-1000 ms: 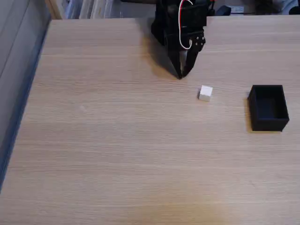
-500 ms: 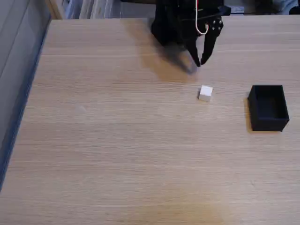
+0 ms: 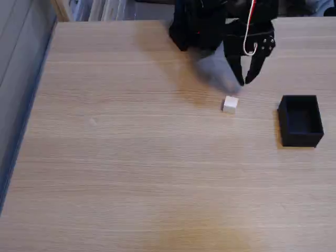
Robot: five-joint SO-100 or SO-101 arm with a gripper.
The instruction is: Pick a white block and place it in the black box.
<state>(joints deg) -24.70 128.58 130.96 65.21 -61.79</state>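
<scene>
The white block [image 3: 230, 104] lies on the wooden table, right of centre. To its right, a short gap away, the black box [image 3: 300, 121] stands with its dark hollow open upward. My black gripper [image 3: 244, 82] hangs at the back of the table, just behind the block and slightly to its right. It points down, its two fingers form a narrow V, and the tips meet with nothing held. It does not touch the block. A red and white cable loops over the gripper's body.
The wooden table [image 3: 131, 157] stretches wide to the left and front. The arm's black base [image 3: 197, 23] stands at the back edge. The table's left edge [image 3: 26, 115] drops off beside a grey floor.
The gripper has swung to the right along the back of the table, from left of the block to just behind it. Block and box have not moved.
</scene>
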